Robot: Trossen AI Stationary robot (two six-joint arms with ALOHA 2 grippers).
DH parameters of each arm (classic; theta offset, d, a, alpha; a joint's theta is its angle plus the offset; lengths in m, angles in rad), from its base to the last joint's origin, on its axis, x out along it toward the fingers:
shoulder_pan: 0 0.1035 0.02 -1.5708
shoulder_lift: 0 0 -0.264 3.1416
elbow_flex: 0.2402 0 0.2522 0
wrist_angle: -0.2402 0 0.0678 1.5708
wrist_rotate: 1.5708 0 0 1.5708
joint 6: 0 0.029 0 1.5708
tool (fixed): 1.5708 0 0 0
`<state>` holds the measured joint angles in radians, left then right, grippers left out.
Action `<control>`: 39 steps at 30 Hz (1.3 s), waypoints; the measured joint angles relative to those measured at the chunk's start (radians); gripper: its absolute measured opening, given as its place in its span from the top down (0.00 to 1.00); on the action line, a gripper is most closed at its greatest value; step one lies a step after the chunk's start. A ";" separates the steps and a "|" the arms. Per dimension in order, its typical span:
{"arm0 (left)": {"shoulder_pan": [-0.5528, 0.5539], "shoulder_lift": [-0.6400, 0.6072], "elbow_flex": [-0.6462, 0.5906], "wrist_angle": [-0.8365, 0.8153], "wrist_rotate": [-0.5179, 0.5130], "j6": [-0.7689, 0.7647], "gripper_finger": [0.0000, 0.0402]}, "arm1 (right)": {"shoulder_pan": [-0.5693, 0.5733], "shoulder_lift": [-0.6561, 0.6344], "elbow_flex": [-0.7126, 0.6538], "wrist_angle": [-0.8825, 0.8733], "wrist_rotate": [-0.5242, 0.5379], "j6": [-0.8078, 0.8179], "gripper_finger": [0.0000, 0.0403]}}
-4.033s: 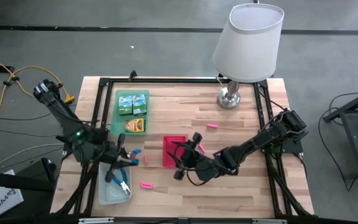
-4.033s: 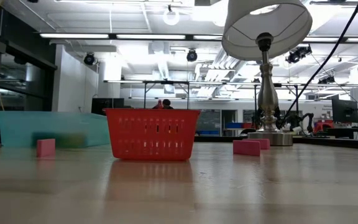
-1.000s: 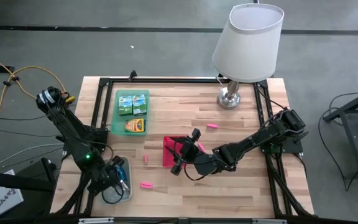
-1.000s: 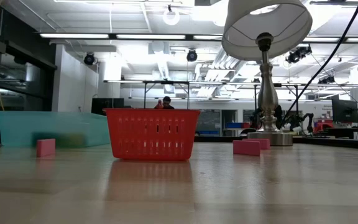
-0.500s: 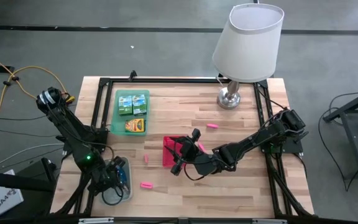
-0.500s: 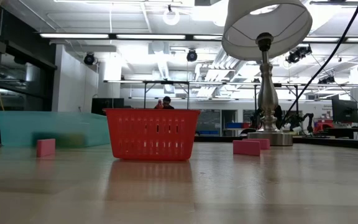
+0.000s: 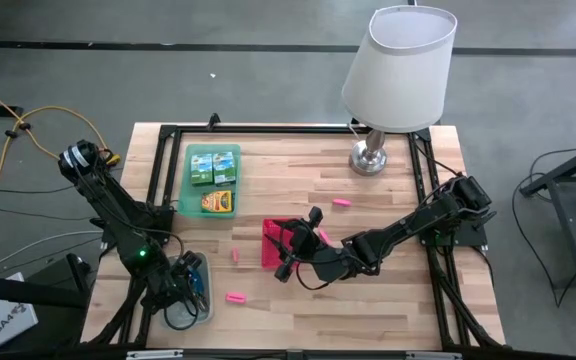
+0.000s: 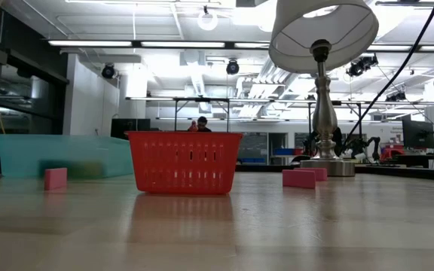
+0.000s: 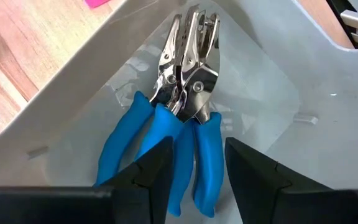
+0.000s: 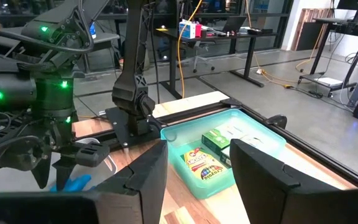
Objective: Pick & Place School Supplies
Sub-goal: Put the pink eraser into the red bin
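The left wrist view looks into the clear plastic bin [image 9: 272, 93]: two blue-handled metal punch-like tools [image 9: 179, 124] lie side by side on its floor, shiny jaws together, handles splayed. The left gripper [image 9: 194, 165] hangs just above those handles with its fingers apart, gripping nothing. From the high view the bin [image 7: 200, 308] is mostly hidden under that gripper [image 7: 183, 285]; a second ago it was in the same spot, while four seconds ago it was above the bin's far end.

The red mesh basket [image 7: 280, 243] sits mid-table. The right gripper [image 7: 290, 250] hovers over it, unmoved in the last second, fingers spread and empty in its wrist view. Pink eraser blocks [image 7: 235, 297] lie just beside the bin and around the basket. Green-and-yellow cardboard boxes [image 7: 214, 166] rest in the flat green tray [image 7: 184, 190] beyond the bin.
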<state>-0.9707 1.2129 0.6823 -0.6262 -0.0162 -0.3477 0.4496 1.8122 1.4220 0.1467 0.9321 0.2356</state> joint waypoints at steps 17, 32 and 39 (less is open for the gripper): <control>0.000 -0.059 0.062 -0.002 0.011 0.132 0.65 | 0.000 0.000 0.000 -0.001 0.000 0.000 0.59; 0.061 -0.138 0.066 0.019 -0.393 0.112 0.65 | 0.020 0.000 0.000 -0.010 0.057 -0.061 0.59; 0.112 -0.166 0.066 0.144 -0.431 0.087 0.65 | 0.048 0.000 0.000 -0.032 0.116 -0.103 0.59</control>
<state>-0.8587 1.0473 0.7486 -0.4825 -0.4477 -0.2604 0.4976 1.8122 1.4223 0.1151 1.0481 0.1324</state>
